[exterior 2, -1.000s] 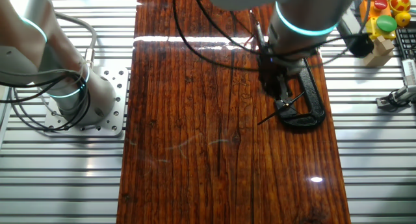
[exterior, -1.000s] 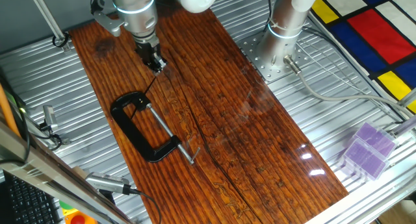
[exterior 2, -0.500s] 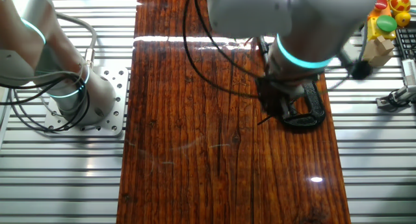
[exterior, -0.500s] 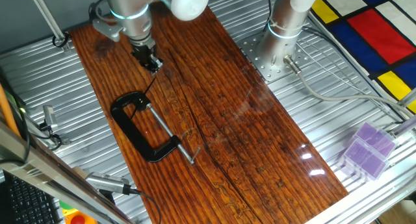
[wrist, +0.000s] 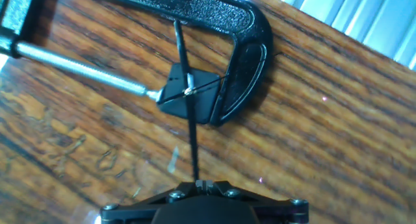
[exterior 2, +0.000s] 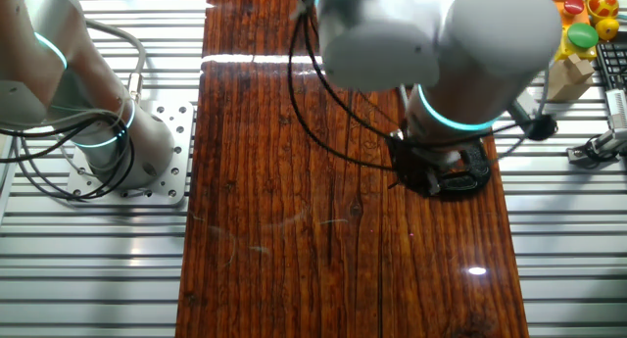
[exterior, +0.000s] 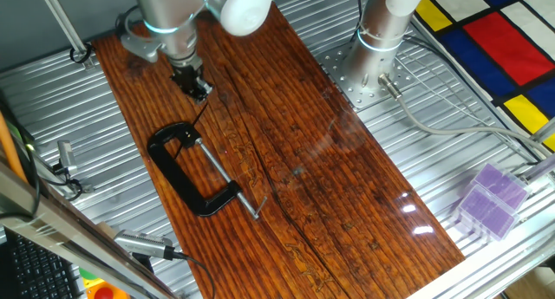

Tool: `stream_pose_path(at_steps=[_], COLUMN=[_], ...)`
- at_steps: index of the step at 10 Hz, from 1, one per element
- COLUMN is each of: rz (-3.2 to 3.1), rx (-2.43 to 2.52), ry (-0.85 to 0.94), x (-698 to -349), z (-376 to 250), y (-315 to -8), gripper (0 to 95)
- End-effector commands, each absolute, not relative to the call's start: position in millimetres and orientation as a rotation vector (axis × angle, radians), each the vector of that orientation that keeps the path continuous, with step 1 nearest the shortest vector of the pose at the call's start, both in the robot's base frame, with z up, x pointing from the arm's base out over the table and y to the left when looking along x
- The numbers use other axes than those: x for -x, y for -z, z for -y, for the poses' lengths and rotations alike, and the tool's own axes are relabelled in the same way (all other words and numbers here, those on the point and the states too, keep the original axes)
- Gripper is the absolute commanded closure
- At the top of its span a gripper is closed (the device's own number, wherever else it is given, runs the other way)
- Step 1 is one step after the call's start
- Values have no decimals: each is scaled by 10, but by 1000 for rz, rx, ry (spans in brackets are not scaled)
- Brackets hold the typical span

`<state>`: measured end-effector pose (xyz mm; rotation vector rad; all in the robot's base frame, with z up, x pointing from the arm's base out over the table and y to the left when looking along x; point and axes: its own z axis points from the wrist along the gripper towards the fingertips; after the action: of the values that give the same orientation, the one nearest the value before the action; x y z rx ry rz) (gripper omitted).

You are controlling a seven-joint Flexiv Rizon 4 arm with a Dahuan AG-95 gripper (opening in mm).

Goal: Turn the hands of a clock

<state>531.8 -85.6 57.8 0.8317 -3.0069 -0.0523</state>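
Clock parts, a small black square block (wrist: 190, 94) with thin black hands (wrist: 192, 143) crossed over its centre, sit clamped in a black C-clamp (wrist: 244, 36) lying flat on the wooden table (wrist: 338, 133). In the hand view the clamp's silver screw (wrist: 78, 67) presses the block against the curved end of the clamp. One long hand runs from the block toward the camera and ends right at the gripper (wrist: 203, 184), whose fingers are pressed together at the bottom edge; whether they actually pinch the tip of the hand cannot be told.

In one fixed view, the C-clamp (exterior: 186, 173) lies near the left side of the table (exterior: 347, 195). The gripper (exterior: 199, 93) hangs just beyond the clamp's far end, with a thin dark line between them. A purple plastic box (exterior: 491, 199) sits off the table at the right; its contents cannot be made out.

In the other fixed view, the arm (exterior 2: 460, 44) covers most of the clamp (exterior 2: 468, 176), and the gripper is visible but the clock is hidden.
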Motion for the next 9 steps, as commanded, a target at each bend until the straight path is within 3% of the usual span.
stream_pose_path(at_steps=[1, 9], rz=[2991, 2979], rx=[-834, -889], ry=[40, 23], x=[-5302, -5289], z=[862, 867], y=[-623, -621], gripper=[950, 950])
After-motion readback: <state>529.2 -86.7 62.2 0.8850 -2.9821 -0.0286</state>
